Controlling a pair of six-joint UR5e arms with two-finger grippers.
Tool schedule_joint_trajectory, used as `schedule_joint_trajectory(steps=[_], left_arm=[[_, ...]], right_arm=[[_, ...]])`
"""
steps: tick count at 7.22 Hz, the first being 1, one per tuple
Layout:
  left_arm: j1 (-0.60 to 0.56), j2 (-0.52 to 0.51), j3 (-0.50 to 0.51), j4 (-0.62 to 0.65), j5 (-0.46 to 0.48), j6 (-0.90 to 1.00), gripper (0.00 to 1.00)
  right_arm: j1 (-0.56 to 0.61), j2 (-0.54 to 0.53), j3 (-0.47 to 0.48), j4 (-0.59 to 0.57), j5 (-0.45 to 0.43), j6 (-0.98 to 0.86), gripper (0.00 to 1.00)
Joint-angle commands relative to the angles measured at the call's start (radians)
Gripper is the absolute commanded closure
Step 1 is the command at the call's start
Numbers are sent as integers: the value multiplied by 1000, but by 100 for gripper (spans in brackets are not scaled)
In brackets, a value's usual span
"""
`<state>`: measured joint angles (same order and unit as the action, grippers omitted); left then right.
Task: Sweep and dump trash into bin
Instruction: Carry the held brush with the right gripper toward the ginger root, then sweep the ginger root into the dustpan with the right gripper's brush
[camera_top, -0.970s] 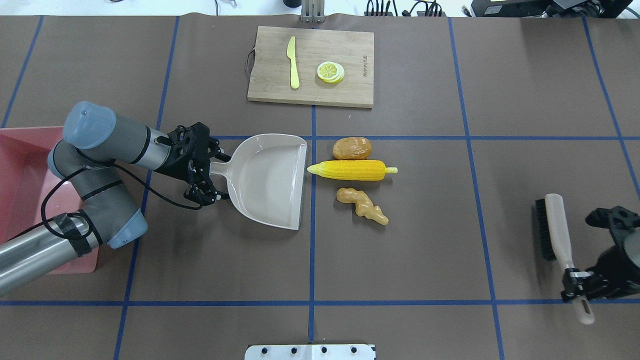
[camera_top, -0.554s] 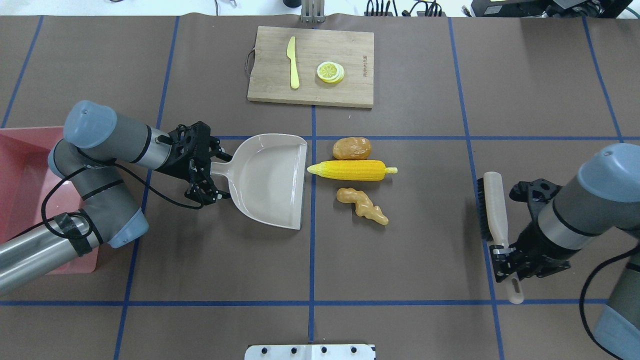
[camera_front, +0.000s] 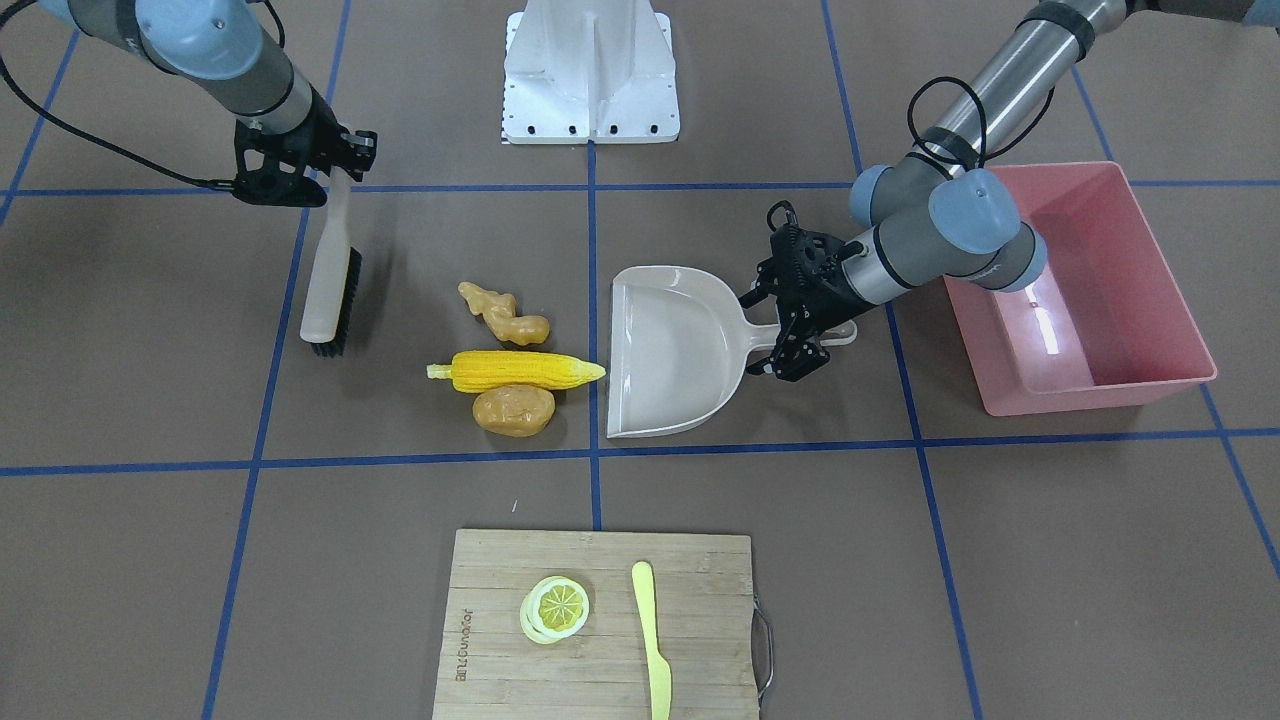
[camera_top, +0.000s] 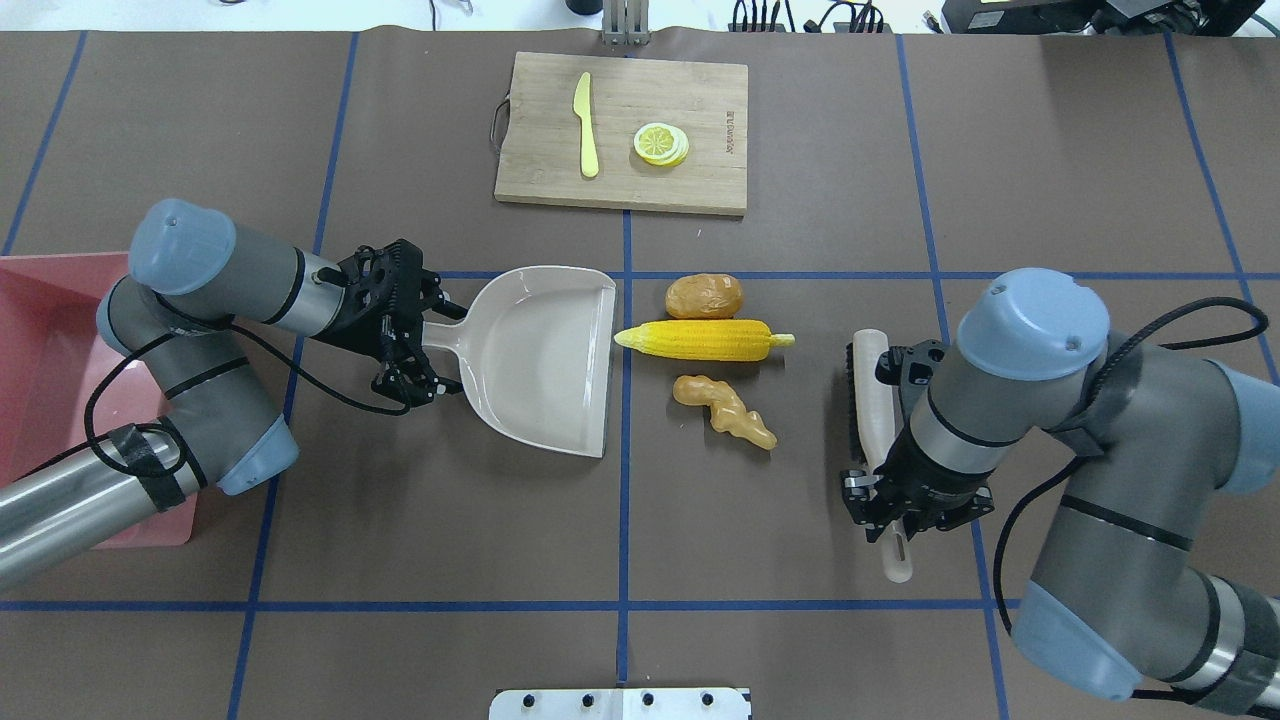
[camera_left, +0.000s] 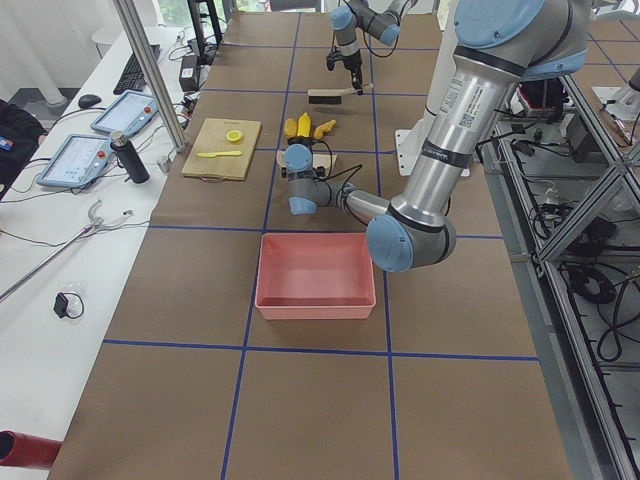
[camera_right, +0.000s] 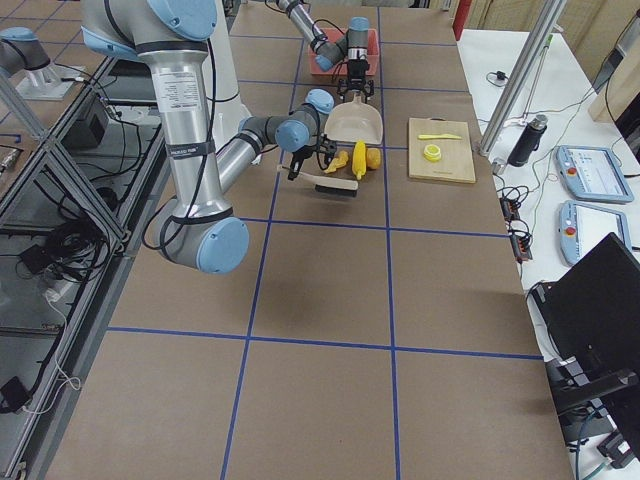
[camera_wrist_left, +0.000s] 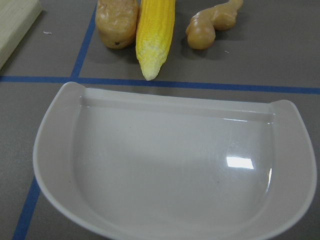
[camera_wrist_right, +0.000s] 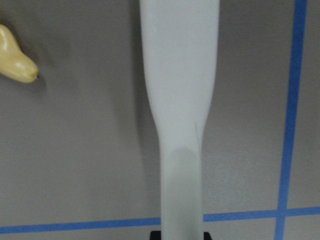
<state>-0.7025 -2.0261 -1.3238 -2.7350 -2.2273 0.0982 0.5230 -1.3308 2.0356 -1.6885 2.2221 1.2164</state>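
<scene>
The corn cob (camera_top: 700, 341), potato (camera_top: 704, 296) and ginger root (camera_top: 725, 410) lie together on the table mid-centre. My left gripper (camera_top: 428, 343) is open around the handle of the beige dustpan (camera_top: 540, 360), whose open lip faces the trash; the corn's tip almost touches it (camera_wrist_left: 150, 75). My right gripper (camera_top: 888, 505) is shut on the handle of a brush (camera_top: 868, 395), held just right of the trash with its bristles toward the ginger. The pink bin (camera_top: 60, 262) sits at the far left behind my left arm, and it is empty in the front-facing view (camera_front: 1090, 400).
A wooden cutting board (camera_top: 700, 100) lies at the far side of the table, with a yellow plastic knife (camera_top: 586, 125) and a lemon slice (camera_top: 661, 144) on it. A white mounting plate (camera_top: 620, 704) is at the near edge.
My right arm has swung left with the brush, from the table's right edge to just right of the trash. The left arm, dustpan and trash have not moved.
</scene>
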Motion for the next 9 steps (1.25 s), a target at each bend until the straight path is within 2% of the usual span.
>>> schedule_joint_trajectory(steps=[1, 9], left_arm=[[0, 0, 0, 1, 3, 2, 3], [0, 0, -5, 14, 23, 2, 3]], right_arm=[[-40, 80, -67, 0, -15, 26, 100], [-61, 365, -293, 12, -12, 127, 100]])
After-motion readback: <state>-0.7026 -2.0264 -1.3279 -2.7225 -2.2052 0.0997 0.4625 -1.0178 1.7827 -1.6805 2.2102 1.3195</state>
